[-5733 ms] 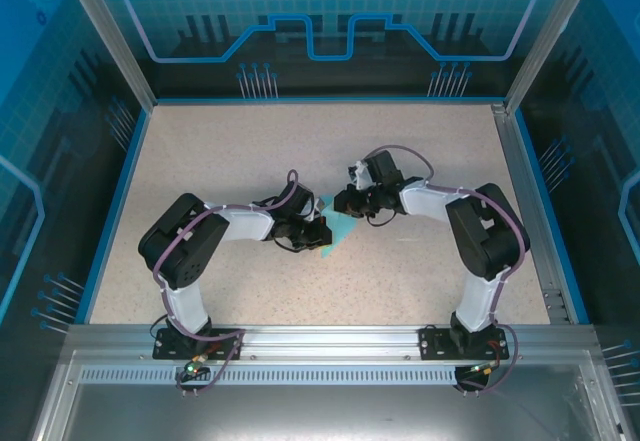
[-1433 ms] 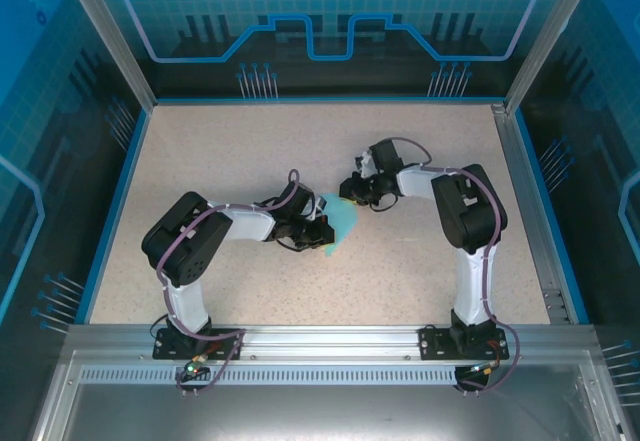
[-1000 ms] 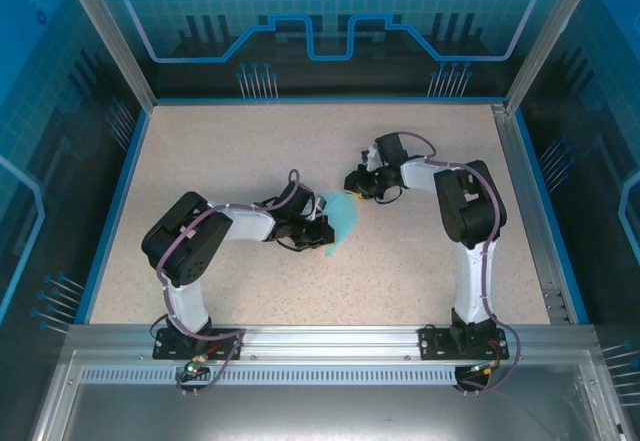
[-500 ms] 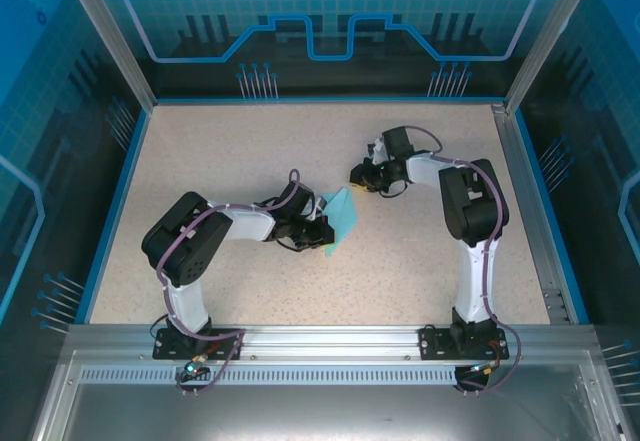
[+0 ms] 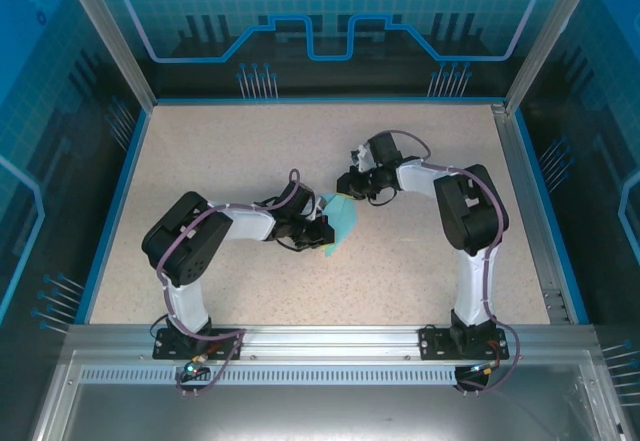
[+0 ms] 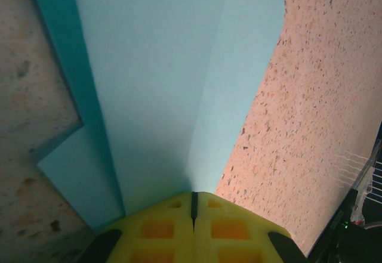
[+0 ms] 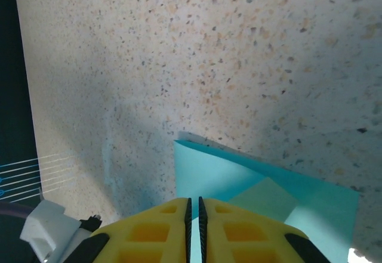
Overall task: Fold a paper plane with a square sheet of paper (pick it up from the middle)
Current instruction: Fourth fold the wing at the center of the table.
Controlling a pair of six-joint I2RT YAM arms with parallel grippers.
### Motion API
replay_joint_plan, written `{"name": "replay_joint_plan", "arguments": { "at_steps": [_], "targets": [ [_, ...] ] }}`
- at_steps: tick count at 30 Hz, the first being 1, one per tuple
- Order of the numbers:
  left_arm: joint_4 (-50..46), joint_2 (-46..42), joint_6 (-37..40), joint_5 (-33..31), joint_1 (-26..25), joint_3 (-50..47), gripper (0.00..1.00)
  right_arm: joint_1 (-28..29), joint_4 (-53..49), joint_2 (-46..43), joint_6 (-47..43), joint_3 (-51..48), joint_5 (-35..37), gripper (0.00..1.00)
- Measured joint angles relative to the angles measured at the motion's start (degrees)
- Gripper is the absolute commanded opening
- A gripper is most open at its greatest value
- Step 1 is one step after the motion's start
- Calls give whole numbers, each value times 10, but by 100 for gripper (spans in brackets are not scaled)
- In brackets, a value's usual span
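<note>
- Light-turquoise sheet of paper (image 5: 343, 219), already partly folded, with layered flaps and one long crease, near the middle of the tabletop (image 5: 250, 151), between the two hands.
- Lying flat or slightly lifted at the far corner: hard to tell from above.
- Left hand (image 6: 192, 206) at the sheet's near-left edge, yellow pads pressed together, apparently pinching the paper right at the end of the crease.
- Right hand (image 7: 192, 202) at the sheet's far corner, pads almost touching, just a thin slit left. No telling whether pinching paper or merely poised over it.
- Step in hand, by the look of it: forming or flattening another fold near that far corner.
- Probably best done by holding the left pinch firm as an anchor, lining up the flap edge with the crease before pressing, then sweeping along the fold from the middle outward.
- Light pressure and slow travel advisable: thin paper, likely to slide, buckle or tear under a sideways drag.
</note>
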Motion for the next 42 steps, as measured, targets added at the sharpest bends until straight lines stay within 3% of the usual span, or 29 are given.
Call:
{"name": "replay_joint_plan", "arguments": {
  "at_steps": [13, 29, 42],
  "targets": [
    [0, 1, 1, 1, 0, 0, 0, -10, -9, 47, 18, 33, 22, 15],
    [0, 1, 1, 1, 0, 0, 0, -28, 0, 56, 42, 39, -7, 19],
    [-5, 1, 1, 0, 0, 3, 0, -2, -8, -33, 9, -34, 4, 15]
  ]
}}
